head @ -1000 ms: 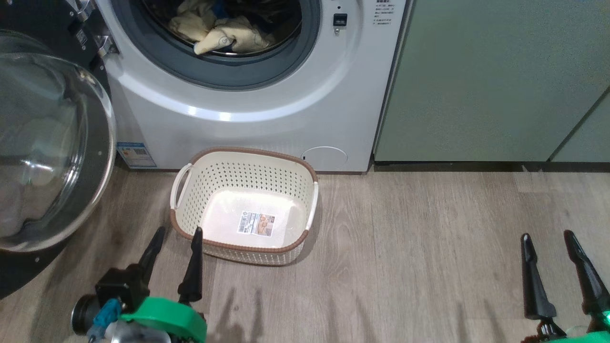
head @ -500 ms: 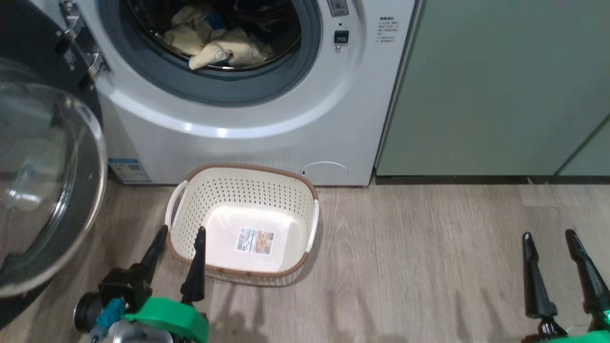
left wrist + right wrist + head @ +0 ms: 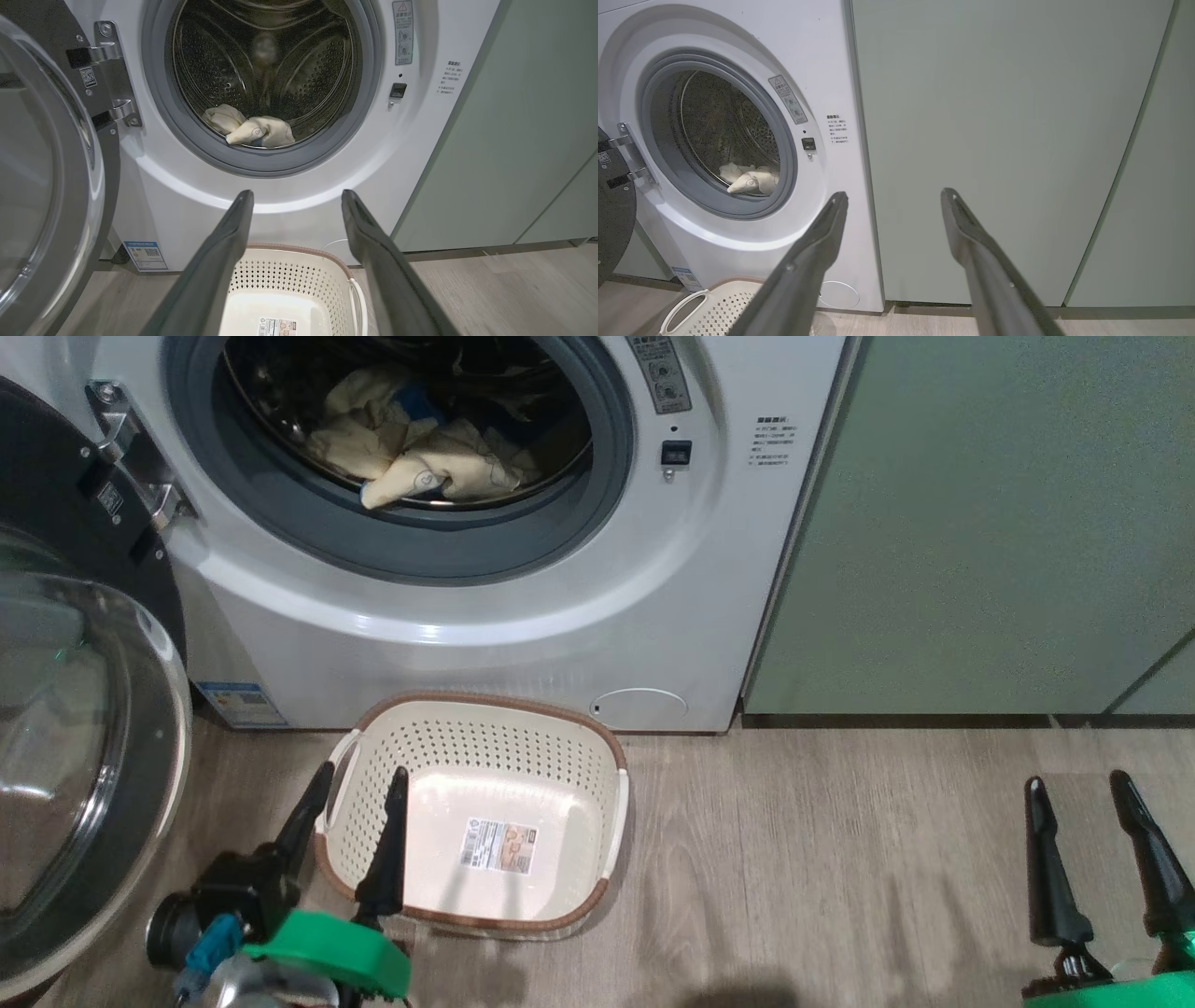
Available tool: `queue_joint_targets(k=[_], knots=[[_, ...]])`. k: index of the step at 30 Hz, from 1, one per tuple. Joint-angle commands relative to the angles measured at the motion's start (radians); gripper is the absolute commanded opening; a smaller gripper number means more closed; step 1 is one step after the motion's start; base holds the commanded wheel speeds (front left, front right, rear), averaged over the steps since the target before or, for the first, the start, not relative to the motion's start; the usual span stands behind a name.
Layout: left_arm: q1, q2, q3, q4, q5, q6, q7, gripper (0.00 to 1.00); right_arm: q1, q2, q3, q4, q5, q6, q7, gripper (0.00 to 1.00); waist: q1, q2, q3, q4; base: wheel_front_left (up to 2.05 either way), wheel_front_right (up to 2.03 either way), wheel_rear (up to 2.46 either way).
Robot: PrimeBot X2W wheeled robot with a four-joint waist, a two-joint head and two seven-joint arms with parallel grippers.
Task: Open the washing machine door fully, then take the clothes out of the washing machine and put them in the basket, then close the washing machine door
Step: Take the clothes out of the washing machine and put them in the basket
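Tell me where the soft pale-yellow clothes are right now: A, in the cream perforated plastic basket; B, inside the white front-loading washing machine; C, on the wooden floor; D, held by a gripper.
B: the soft pale-yellow clothes lie inside the white front-loading washing machine, and the cream perforated plastic basket holds a label but no garments.

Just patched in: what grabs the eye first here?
The washing machine door stands wide open at the left. Pale-yellow clothes lie heaped at the drum's front, and the basket sits on the floor below, holding just a label, the open left gripper at its near-left corner.
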Motion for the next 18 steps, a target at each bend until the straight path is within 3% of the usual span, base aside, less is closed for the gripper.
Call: queue_joint_targets(k=[1, 18], knots=[[-0.040, 0.015, 0.028, -0.032, -0.004, 0.003, -0.014, 1.00, -0.032, -0.015, 0.017, -0.031, 0.009, 0.001, -0.006, 1.00, 0.0001, 0.0000, 0.000, 0.001, 0.03, -0.03, 0.00], [-0.037, 0.022, 0.009, -0.014, -0.014, 0.003, -0.007, 1.00, -0.024, -0.021, 0.023, -0.025, 0.010, 0.001, -0.006, 1.00, 0.0001, 0.0000, -0.014, 0.003, 0.00, 0.00, 0.00]])
